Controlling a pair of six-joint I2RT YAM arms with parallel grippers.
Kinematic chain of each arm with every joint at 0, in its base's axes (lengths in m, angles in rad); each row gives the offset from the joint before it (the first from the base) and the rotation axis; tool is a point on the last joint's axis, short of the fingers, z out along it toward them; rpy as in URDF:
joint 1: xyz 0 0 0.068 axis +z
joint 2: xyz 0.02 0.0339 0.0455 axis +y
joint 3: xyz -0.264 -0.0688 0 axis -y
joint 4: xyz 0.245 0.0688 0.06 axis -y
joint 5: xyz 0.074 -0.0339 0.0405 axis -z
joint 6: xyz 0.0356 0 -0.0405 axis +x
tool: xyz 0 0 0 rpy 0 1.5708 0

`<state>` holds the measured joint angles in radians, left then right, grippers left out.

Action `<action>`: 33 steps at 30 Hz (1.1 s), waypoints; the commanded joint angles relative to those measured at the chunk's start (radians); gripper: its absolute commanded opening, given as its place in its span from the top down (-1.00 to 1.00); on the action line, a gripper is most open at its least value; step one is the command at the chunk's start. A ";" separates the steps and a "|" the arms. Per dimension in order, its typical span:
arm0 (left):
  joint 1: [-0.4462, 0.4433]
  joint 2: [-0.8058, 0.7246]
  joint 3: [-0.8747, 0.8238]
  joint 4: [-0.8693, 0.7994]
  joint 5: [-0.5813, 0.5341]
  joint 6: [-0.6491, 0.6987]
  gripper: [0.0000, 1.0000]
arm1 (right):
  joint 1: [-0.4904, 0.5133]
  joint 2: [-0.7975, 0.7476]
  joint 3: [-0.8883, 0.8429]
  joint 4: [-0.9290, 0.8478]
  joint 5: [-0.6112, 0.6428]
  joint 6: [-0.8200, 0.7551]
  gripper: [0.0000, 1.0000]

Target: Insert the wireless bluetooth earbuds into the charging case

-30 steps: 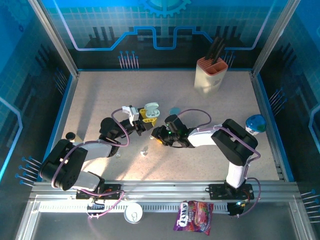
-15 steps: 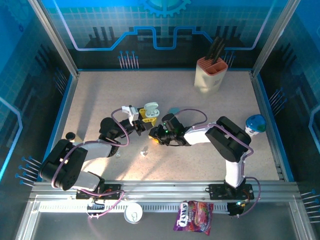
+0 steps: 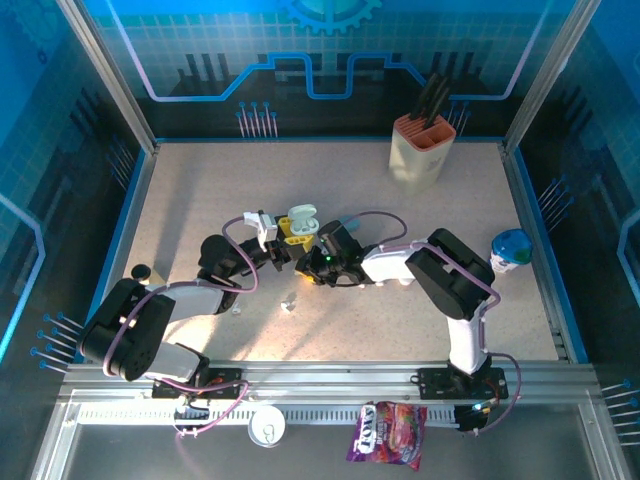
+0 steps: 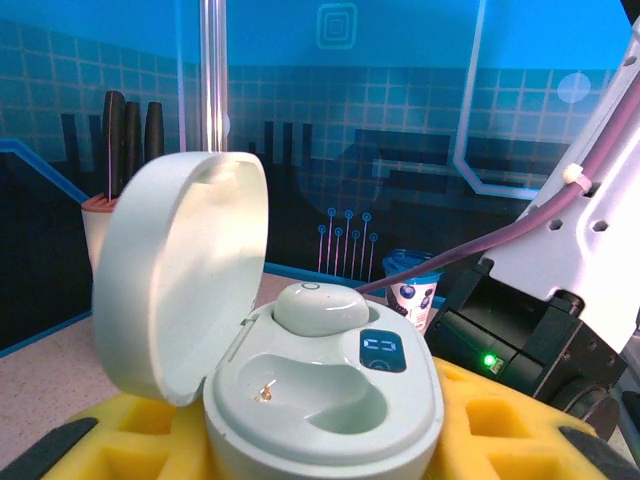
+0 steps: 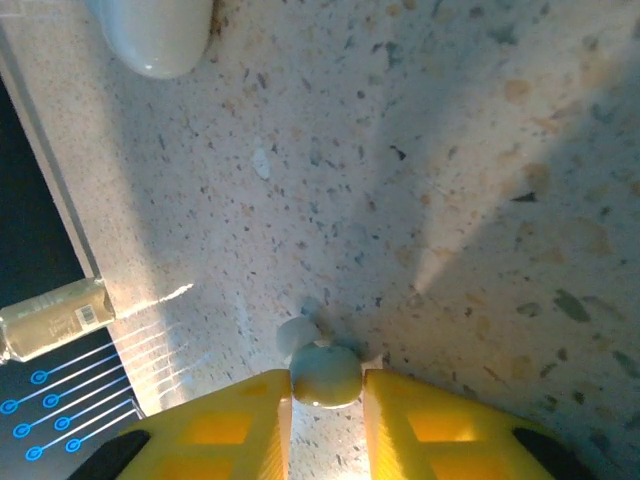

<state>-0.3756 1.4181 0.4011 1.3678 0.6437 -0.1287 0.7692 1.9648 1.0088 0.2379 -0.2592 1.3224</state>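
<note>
A pale green charging case (image 4: 320, 400) stands open, with its lid (image 4: 175, 270) tipped up to the left. My left gripper (image 4: 320, 445) is shut on the case between yellow fingers (image 4: 510, 420). One earbud (image 4: 320, 305) sits in the far slot and the near slot (image 4: 310, 385) is empty. In the top view the case (image 3: 303, 218) is left of centre, and my right gripper (image 3: 308, 262) is just below it. In the right wrist view my right gripper (image 5: 327, 388) is shut on a pale green earbud (image 5: 325, 372) down at the speckled table.
A knife block (image 3: 422, 150) stands at the back right. A blue-lidded cup (image 3: 511, 248) is at the right edge. A small white piece (image 3: 290, 301) lies in front of the grippers. A candy bag (image 3: 390, 435) lies below the front rail. A pale rounded object (image 5: 155, 35) lies on the table.
My right gripper has slid left toward the case, and its fingers have closed in on the earbud. The left arm and the case have stayed still.
</note>
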 commanded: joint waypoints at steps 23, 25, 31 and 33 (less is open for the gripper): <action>0.015 0.019 -0.010 0.034 -0.002 0.022 0.55 | -0.130 -0.178 -0.209 -0.062 0.005 -0.117 0.61; 0.015 0.025 -0.010 0.034 -0.004 0.027 0.55 | -0.147 -0.203 -0.238 -0.065 -0.006 -0.132 0.61; 0.015 0.062 -0.013 0.033 -0.014 0.091 0.56 | -0.183 -0.291 -0.271 -0.121 -0.038 -0.240 0.60; 0.016 0.079 -0.017 0.033 -0.015 0.127 0.55 | -0.193 -0.318 -0.273 -0.153 -0.044 -0.270 0.60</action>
<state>-0.3702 1.4731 0.4011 1.3682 0.6399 -0.0757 0.5919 1.6966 0.7456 0.1547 -0.2798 1.1336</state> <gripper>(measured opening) 0.372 0.202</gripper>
